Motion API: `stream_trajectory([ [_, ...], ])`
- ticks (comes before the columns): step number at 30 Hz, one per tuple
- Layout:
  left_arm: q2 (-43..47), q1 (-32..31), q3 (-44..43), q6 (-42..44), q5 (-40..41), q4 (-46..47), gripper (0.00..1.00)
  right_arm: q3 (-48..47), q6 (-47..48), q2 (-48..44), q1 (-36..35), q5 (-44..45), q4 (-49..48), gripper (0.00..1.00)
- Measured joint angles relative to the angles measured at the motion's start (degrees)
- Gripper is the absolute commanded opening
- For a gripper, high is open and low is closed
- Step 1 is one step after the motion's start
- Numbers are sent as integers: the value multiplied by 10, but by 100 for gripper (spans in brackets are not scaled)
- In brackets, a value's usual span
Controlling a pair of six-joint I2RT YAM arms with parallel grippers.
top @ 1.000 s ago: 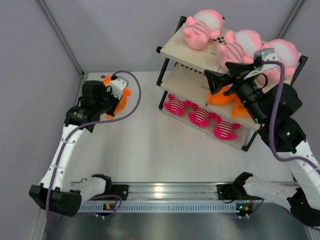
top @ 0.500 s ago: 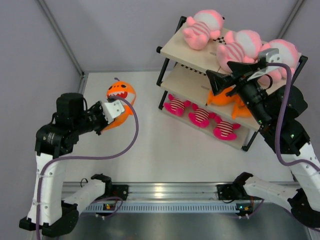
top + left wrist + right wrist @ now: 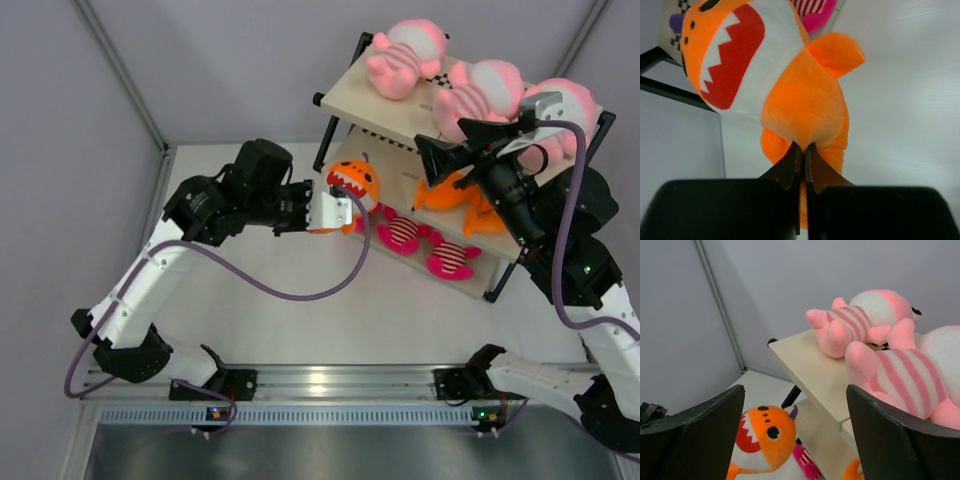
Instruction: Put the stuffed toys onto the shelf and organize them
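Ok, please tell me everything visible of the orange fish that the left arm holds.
The orange fish is soft plush, with a white front, a red mouth with zigzag white teeth, black dot eyes, a small purple horn and a stubby side fin. The left end effector, shut, pinches its lower body and holds it in the air at the left end of the shelf, face turned up.

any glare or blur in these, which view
Top external: glare on the metal rail at the near edge. Left wrist: orange fish sharp, black body of the left gripper soft. Right wrist: its fingers dark and blurred, pink plushes crisp.
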State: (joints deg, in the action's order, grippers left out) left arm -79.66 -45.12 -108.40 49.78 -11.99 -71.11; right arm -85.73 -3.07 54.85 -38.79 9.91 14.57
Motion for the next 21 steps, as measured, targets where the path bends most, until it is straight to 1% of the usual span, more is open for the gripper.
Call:
stream_trajectory([
  [8, -69, -3, -10, 4, 75, 118, 0, 0, 1, -14, 0, 21, 0, 83],
  [17, -182, -3, -20, 23, 96, 243, 0, 2, 2, -23, 0, 27, 0, 83],
  [21, -228, -2, -36, 27, 97, 279, 0, 2, 6, -30, 0, 30, 3, 83],
])
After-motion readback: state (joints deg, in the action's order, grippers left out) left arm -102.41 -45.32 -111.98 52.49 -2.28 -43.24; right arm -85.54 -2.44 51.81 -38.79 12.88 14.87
